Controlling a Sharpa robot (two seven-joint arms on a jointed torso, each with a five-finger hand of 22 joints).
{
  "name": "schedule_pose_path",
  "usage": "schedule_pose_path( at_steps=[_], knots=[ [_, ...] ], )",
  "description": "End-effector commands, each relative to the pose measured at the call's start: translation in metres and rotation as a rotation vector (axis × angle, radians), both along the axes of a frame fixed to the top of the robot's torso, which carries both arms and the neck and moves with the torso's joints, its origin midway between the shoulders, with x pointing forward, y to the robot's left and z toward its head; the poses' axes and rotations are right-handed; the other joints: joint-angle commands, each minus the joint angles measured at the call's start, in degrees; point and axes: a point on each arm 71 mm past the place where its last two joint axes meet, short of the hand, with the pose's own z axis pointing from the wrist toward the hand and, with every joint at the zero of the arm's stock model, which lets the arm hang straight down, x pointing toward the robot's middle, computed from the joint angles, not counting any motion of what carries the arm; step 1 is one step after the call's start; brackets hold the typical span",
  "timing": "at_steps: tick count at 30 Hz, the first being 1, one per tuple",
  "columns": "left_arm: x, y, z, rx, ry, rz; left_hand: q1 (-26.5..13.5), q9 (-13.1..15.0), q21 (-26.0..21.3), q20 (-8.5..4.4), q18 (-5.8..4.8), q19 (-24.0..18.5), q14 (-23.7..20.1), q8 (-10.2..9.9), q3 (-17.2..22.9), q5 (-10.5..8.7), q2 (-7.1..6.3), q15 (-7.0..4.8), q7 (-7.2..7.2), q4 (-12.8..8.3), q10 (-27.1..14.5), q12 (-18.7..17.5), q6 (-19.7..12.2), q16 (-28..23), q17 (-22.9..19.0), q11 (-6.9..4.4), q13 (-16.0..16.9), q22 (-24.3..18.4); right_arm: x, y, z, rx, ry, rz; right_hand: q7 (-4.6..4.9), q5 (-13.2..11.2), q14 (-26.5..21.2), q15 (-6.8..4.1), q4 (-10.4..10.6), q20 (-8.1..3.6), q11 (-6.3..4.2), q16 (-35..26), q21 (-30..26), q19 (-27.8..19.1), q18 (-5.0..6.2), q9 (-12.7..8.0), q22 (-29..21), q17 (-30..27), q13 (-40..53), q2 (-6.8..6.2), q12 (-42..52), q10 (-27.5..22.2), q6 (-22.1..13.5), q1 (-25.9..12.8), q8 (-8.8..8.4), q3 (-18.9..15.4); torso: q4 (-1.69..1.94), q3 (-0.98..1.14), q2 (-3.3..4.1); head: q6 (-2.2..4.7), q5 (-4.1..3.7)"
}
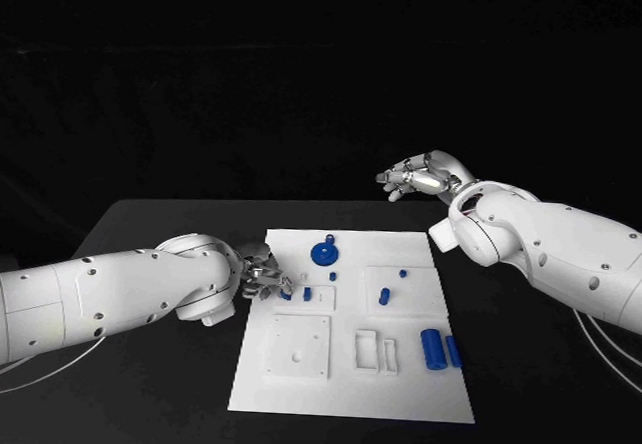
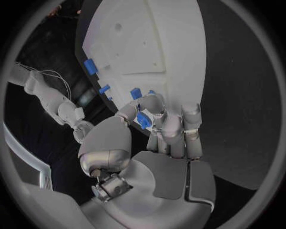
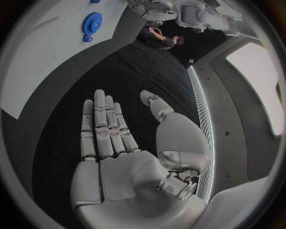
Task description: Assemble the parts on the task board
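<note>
**Assembly under way, most parts still loose**

Nearest on the matte black surface (image 1: pixel 138 413) lies the white task board (image 1: pixel 399 386), a flat plate with moulded recesses — a square plate (image 1: pixel 300 348) and an open frame (image 1: pixel 375 351) at its near end. Two blue cylinders (image 1: pixel 440 349) lie loose just right of the frame, apparently unplaced. At the board's left edge the left hand (image 1: pixel 265 276) pinches a small blue part (image 2: pixel 143 119) between curled silver fingers, just over the board. Small blue pegs (image 1: pixel 385 294) sit mid-board; further on lies a toothed blue gear (image 1: pixel 324 253). Farthest, the right hand (image 1: pixel 422 176) hovers beyond the board — fingers half open, holding nothing. By my judgement, much remains.
</note>
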Motion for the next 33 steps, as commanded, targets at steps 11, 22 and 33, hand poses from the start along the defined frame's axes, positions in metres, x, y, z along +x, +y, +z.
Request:
schedule_pose_path(
  at_steps=[11, 22, 33],
  knots=[
    [-0.0064, -0.0061, -0.0107, 0.024, 0.067, -0.039, -1.36, -0.14, 0.67, -5.10, 1.08, 0.06, 0.06, 1.17, 7.31, -3.43, 0.12, -1.39, -3.50, -0.17, -0.20, 1.58, 8.27, 1.02, 0.32, -0.53, -0.30, 0.60, -0.0003, 0.0008, -0.0014, 0.003, 0.003, 0.009, 0.10, 0.34, 0.01, 0.41, 0.26, 0.20, 0.28, -0.30, -0.29, -0.06, 0.84, -0.08, 0.06, -0.05, -0.13, 0.02, 0.05, 0.21, -0.32, -0.51, 0.29, -0.15, -0.02, 0.05, -0.01, -0.12, 0.21],
    [-0.0068, -0.0062, -0.0124, 0.059, 0.084, -0.059, -1.94, -0.16, 0.77, -5.13, 1.12, 0.10, 0.06, 1.31, 7.76, -3.81, 0.11, -1.41, -3.54, -0.33, -0.22, 1.83, 8.21, 1.10, 0.34, -0.52, -0.36, 0.60, -0.0004, 0.0006, -0.0014, 0.003, 0.003, 0.008, 0.10, 0.37, 0.01, 0.41, 0.26, 0.21, 0.28, -0.31, -0.29, -0.07, 0.85, -0.09, 0.06, -0.06, -0.16, 0.01, 0.06, 0.20, -0.33, -0.50, 0.29, -0.15, -0.05, 0.02, 0.00, -0.28, 0.19],
    [-0.0060, -0.0041, -0.0130, 0.111, 0.077, -0.075, -1.91, -0.16, 0.85, -5.16, 1.17, 0.12, 0.11, 1.46, 8.19, -3.65, 0.02, -1.44, -3.58, -0.53, -0.22, 1.99, 8.23, 1.18, 0.36, -0.56, -0.42, 0.60, -0.0009, 0.0004, -0.0012, 0.003, 0.003, 0.009, 0.10, 0.42, 0.01, 0.41, 0.26, 0.23, 0.29, -0.32, -0.29, -0.09, 0.87, -0.10, 0.07, -0.06, -0.22, -0.01, 0.07, 0.20, -0.33, -0.48, 0.30, -0.15, 0.00, -0.03, 0.02, -0.38, 0.21]
  ],
)
